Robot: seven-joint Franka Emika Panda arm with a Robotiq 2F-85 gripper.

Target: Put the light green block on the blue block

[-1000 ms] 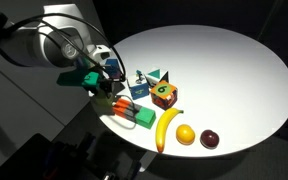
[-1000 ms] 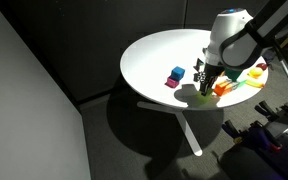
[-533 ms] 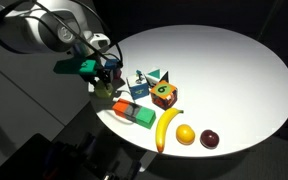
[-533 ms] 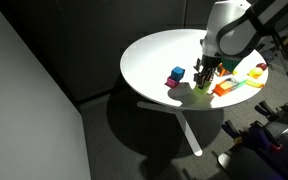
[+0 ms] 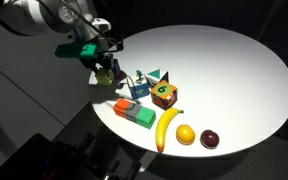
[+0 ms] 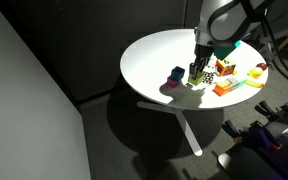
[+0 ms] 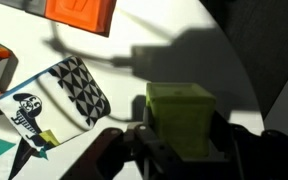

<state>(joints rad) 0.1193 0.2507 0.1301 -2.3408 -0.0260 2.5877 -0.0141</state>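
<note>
Since a second ago I've lifted the light green block clear, gripper clamped on it; I'd centre it squarely over the blue block before lowering.

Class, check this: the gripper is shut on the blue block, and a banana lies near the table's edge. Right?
No. The wrist view shows the gripper shut on the light green block; the blue block sits free on a pink block. The banana does lie near the table's edge.
</note>
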